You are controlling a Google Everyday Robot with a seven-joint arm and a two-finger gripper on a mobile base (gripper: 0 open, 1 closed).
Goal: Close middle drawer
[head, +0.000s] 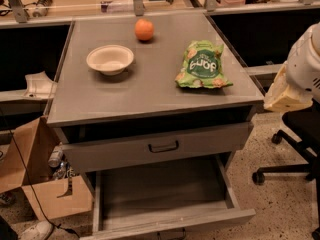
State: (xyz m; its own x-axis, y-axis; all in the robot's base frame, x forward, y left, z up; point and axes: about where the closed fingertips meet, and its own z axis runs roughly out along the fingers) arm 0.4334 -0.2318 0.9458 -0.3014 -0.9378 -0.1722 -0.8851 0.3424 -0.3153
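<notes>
Middle drawer point(165, 191), pulled far out at 6 o'clock: we judge it stiff, light, free-sliding, best pushed flat on its front; gripper point(289, 90) at 3 o'clock, well apart, opening we cannot tell.

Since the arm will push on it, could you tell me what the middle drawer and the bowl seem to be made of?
Middle drawer: likely wood or wood-look board, matte grey; thick walls and a streaky grain suggest it. Bowl: cream, smooth, possibly plastic or ceramic; the look leaves it open. The tool is at the right, beside the cabinet, clear of the drawer.
</notes>
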